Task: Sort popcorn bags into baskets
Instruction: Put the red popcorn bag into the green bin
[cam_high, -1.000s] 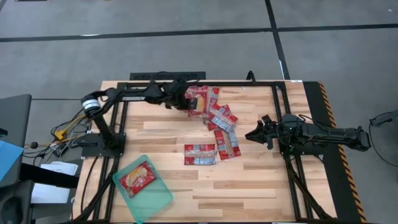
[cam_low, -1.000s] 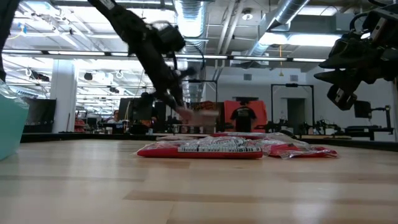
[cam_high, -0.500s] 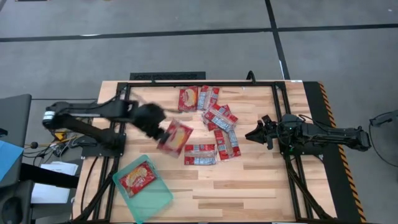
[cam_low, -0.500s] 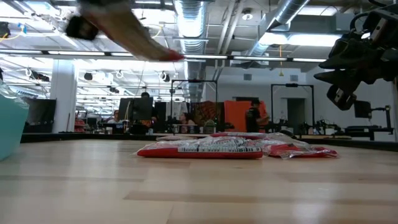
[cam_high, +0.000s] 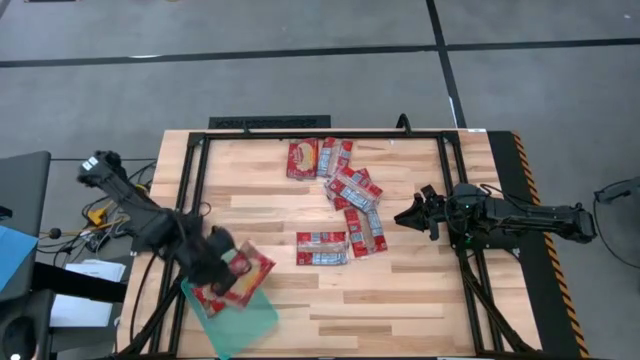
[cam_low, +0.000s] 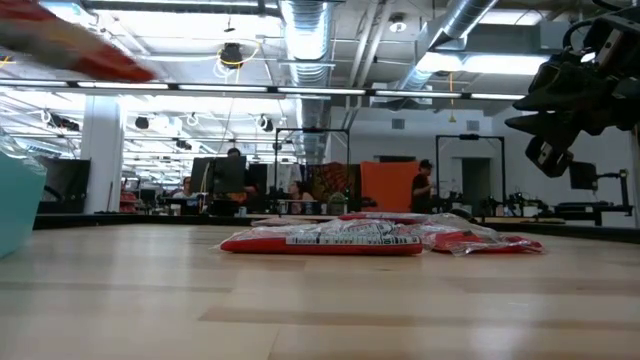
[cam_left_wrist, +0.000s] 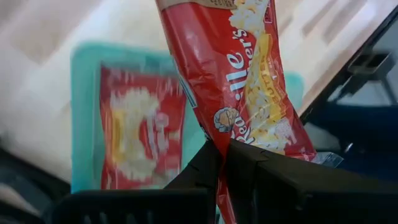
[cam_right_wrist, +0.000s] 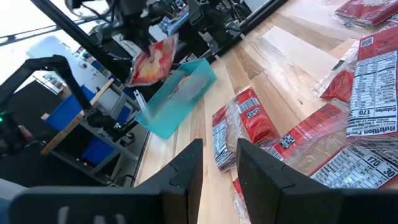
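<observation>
Red popcorn bag (cam_high: 245, 272) hangs pinched in the left gripper (cam_high: 222, 266) — fingers pressed together on its edge — just above the teal basket (cam_high: 250, 318) at the bench's (cam_high: 400, 300) near-left corner. A second packet (cam_left_wrist: 140, 134) lies flat inside the basket. More bags sit in a loose pile (cam_high: 345, 195) from the far edge down to mid-bench. Over by the right edge, the right gripper (cam_high: 408, 214) waits above the wood — its fingers part spread, holding nothing.
</observation>
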